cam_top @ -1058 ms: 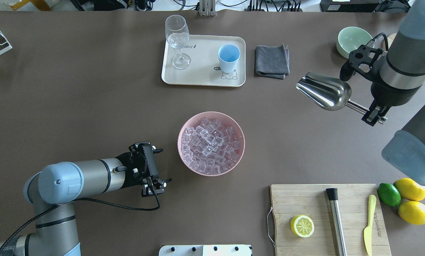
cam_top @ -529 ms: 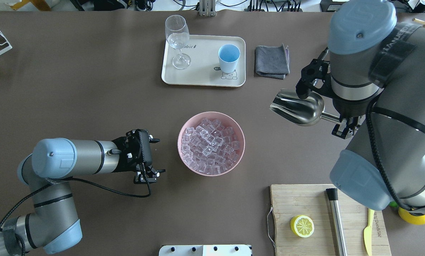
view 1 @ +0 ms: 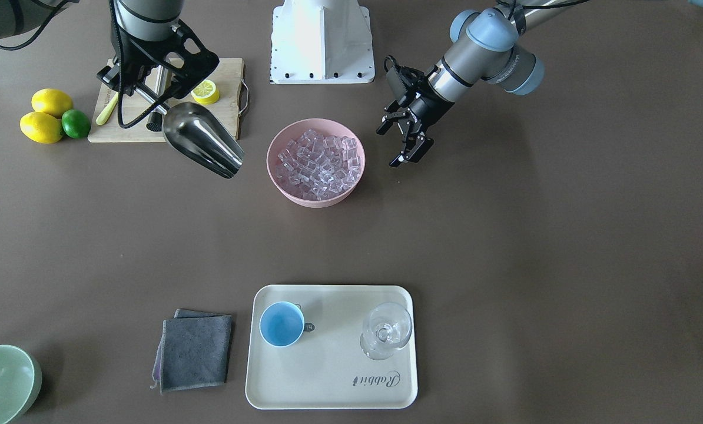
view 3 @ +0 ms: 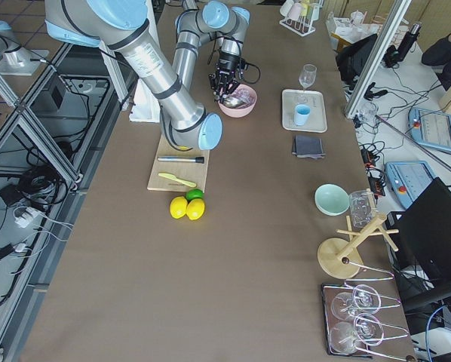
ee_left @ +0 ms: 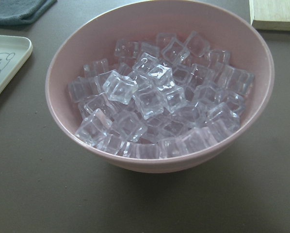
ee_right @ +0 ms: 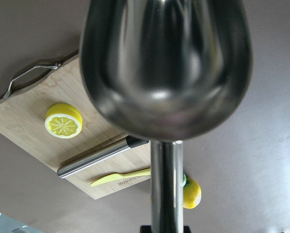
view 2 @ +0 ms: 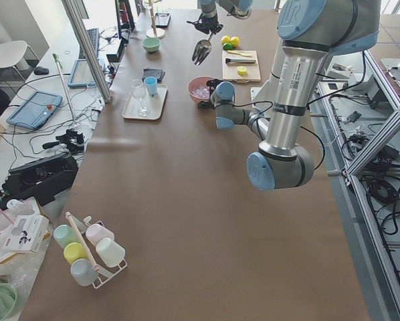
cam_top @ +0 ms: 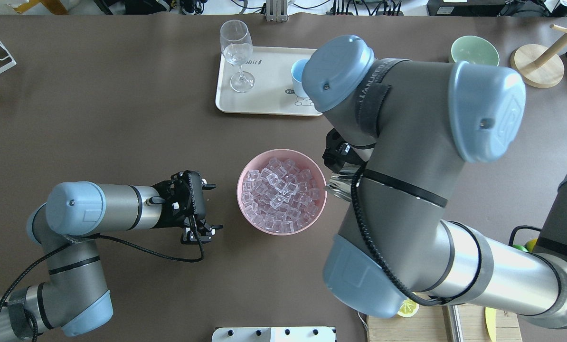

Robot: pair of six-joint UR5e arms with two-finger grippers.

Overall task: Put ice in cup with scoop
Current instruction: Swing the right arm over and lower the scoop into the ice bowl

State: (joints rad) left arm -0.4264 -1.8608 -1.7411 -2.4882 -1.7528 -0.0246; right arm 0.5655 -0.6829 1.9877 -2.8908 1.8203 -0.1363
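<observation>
Brown matting covers the table (view 1: 504,235). Nearest the robot, the right arm folds steeply at the elbow, its wrist pointing down above the bamboo cutting board (view 1: 228,100). The right gripper (view 1: 142,88) is clamped on the scoop's rod handle. The scoop (view 1: 201,139) hangs clear of the table, tilted mouth-down toward the pink bowl (view 1: 304,200), near its rim. On the bowl's other side the left arm is bent, its wrist slanting steeply down, the left gripper (view 1: 387,147) facing the bowl with its fingers spread and nothing between them. Ice (view 1: 319,162) fills the bowl. Farthest off, the light-blue cup (view 1: 281,324) stands upright on the cream tray (view 1: 328,377) beside a wine glass (view 1: 385,330).
</observation>
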